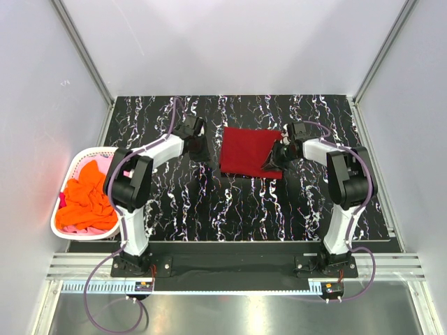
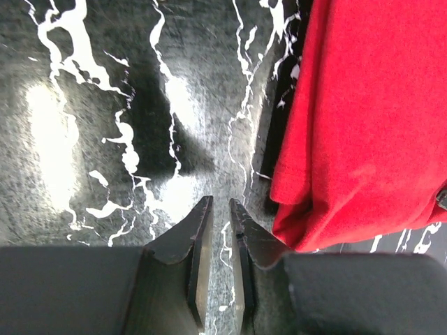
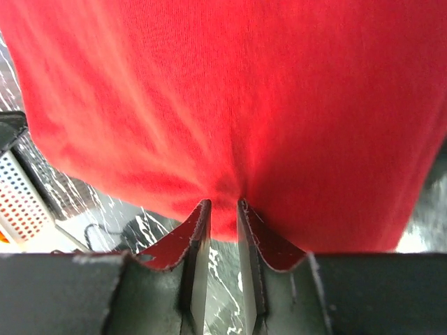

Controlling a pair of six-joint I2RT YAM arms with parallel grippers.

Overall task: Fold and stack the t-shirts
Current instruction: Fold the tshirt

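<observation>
Near left: white basket (image 1: 78, 162) holds the orange t-shirt (image 1: 84, 202) and pink t-shirt (image 1: 105, 164), heaped and unfolded, presumably queued.

Mid-table: left gripper (image 2: 220, 202) hangs over bare table (image 1: 181, 202) just beside the dark red t-shirt (image 1: 244, 150). Its jaws are a narrow slot apart with nothing between, likely parked clear of the fold.

Right gripper (image 3: 223, 204) is slightly open at that shirt's front right corner with the cloth still flat, probably to carry it across.
</observation>
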